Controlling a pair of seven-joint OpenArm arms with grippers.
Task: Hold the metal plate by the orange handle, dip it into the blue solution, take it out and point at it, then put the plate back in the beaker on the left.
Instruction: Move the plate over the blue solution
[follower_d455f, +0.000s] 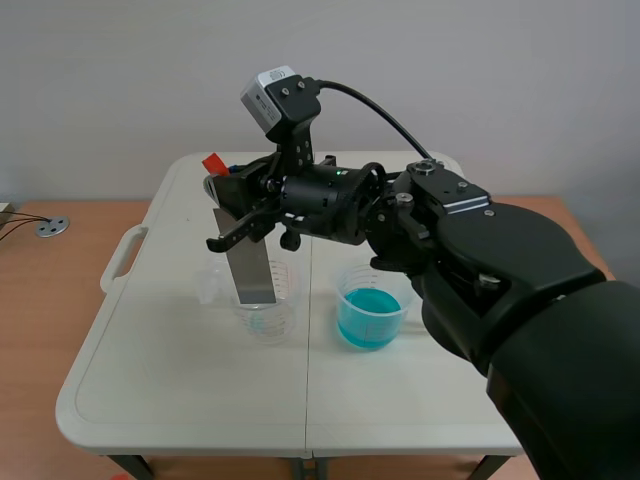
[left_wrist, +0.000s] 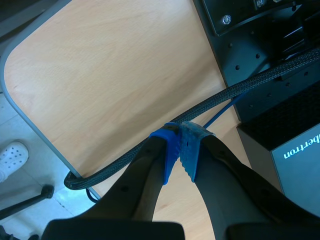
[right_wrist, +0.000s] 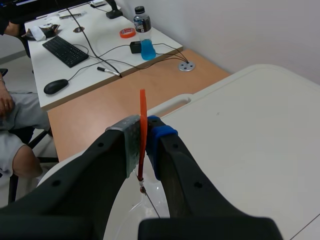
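Note:
My right gripper (follower_d455f: 232, 205) reaches across to the left side of the table and is shut on the orange handle (follower_d455f: 213, 162) of the metal plate (follower_d455f: 250, 265). The plate hangs upright, its lower end inside the clear left beaker (follower_d455f: 268, 312). The beaker of blue solution (follower_d455f: 370, 312) stands just to the right of it. In the right wrist view the orange handle (right_wrist: 142, 120) is pinched between the pads of the right gripper (right_wrist: 143, 131), above the beaker rim (right_wrist: 127, 215). My left gripper (left_wrist: 181, 131) is shut on nothing over a wooden desk, out of the scene view.
The white folding table (follower_d455f: 180, 380) has a carry handle (follower_d455f: 122, 262) at its left edge. A braided cable (left_wrist: 200, 107) and black equipment lie by the left gripper. A desk with a keyboard (right_wrist: 65, 50) and a bottle (right_wrist: 144, 32) stands beyond; a person sits there.

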